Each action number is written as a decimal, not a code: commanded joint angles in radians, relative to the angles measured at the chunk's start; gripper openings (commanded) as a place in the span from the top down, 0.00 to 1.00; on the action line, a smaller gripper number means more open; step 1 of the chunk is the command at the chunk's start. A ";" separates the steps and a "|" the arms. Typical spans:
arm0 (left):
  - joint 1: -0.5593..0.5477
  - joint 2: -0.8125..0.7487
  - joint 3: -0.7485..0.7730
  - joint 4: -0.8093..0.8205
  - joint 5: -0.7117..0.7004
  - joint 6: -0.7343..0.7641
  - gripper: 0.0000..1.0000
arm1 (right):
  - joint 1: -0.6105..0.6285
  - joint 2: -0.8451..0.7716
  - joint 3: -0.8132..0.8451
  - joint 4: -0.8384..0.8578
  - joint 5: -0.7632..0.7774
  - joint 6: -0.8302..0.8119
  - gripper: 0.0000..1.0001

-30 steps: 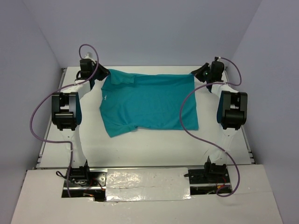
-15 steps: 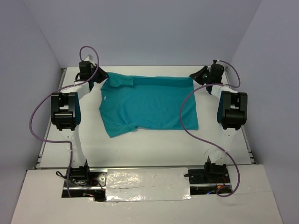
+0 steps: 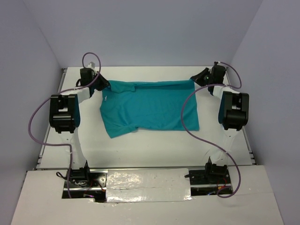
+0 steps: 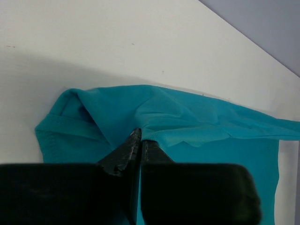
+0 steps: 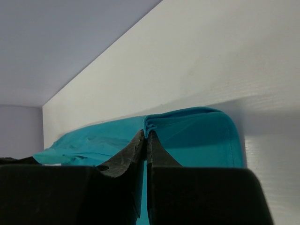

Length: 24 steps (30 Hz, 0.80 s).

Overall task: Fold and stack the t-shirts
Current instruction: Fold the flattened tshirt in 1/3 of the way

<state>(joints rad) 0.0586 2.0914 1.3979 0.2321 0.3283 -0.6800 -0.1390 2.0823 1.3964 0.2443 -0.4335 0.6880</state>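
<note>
While my left pincer is squeezed tight on the far left corner of the teal t-shirt, spread on the bench, my right pincer squeezes its far right corner. I think fold 1 is starting. Next, lift both corners and bring them toward me.

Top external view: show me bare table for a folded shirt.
Widest: white table strip between the teal collared cloth shirt and the arm bases. Crowded at its far corners, where left hand and right hand pinch it.
</note>
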 commanded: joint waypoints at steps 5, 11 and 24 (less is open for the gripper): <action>0.006 -0.083 -0.020 0.076 0.037 0.030 1.00 | -0.007 0.019 0.036 -0.042 0.006 -0.019 0.96; 0.003 -0.100 -0.048 0.076 0.044 0.030 1.00 | -0.002 0.050 0.096 -0.094 0.041 -0.015 0.95; 0.001 -0.114 -0.054 0.027 0.043 0.049 0.99 | 0.001 0.044 0.110 -0.166 0.036 -0.034 0.88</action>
<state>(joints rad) 0.0582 2.0441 1.3464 0.2459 0.3538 -0.6617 -0.1390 2.1498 1.4921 0.0883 -0.4026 0.6785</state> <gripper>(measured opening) 0.124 0.122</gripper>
